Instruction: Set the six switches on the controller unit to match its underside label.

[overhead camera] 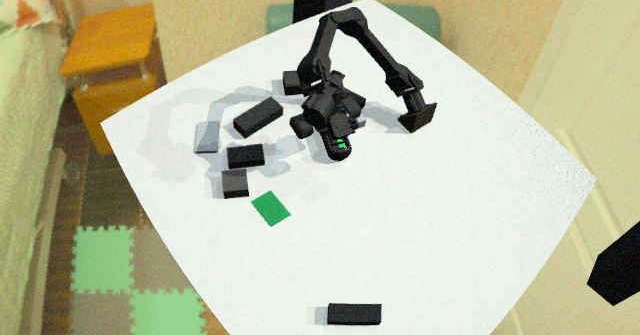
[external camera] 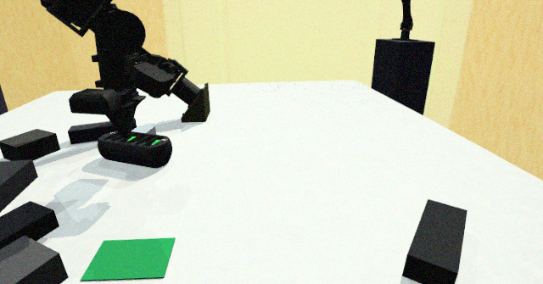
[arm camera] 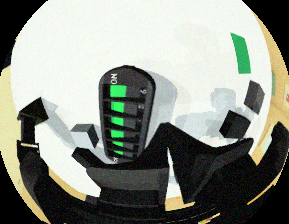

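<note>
The dark grey controller unit [overhead camera: 341, 149] [external camera: 140, 152] [arm camera: 126, 106] sits on its base on the white bench [overhead camera: 425, 215], switches facing up. Several rockers show green in the wrist view. My gripper [overhead camera: 334, 131] [external camera: 123, 126] [arm camera: 164, 127] is shut with nothing between the fingers. Its tip stands directly over the end of the unit nearest the arm, at or just above the switch row; I cannot tell whether it touches. That end of the switch row is hidden by the fingers.
Dark blocks [overhead camera: 258, 117] [overhead camera: 245, 155] [overhead camera: 235, 183] and a light grey plate [overhead camera: 207, 136] lie left of the unit. A green card [overhead camera: 270, 208] [external camera: 129, 258] lies in front. A dark wedge [overhead camera: 418, 117] [external camera: 198, 106] stands behind, and a dark block [overhead camera: 354, 313] [external camera: 434, 242] lies near the front edge.
</note>
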`<state>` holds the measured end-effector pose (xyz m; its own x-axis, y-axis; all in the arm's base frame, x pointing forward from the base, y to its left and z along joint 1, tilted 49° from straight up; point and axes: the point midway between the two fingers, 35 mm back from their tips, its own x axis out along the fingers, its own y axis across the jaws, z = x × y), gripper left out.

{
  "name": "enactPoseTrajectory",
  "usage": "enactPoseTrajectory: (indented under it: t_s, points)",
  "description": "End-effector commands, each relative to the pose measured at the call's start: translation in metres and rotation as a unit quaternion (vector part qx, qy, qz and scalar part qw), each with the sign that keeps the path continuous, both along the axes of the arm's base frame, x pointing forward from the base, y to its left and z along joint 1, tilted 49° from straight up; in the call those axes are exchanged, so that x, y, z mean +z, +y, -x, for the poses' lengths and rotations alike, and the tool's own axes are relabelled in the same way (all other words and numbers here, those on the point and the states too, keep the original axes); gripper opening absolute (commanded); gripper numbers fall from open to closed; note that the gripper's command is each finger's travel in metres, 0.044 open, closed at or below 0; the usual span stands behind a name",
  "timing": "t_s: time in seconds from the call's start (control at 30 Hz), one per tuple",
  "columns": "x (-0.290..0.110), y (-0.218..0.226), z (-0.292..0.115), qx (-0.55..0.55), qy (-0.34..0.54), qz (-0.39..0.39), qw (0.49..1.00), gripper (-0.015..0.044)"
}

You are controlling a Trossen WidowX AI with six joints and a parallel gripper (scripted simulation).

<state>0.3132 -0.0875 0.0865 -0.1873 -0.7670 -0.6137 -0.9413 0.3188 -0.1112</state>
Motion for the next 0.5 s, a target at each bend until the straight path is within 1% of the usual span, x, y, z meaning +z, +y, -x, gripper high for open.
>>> enactPoseTrajectory:
  t_s: [0.0, 0.3, 0.47]
  points:
    - [-0.016, 0.018, 0.019, 0.006, -0.047, 0.023, 0.999, 0.0000]
    - [-0.051, 0.047, 0.075, 0.029, -0.171, 0.053, 0.983, 0.0000]
    - [-0.053, 0.049, 0.080, 0.031, -0.180, 0.054, 0.982, 0.0000]
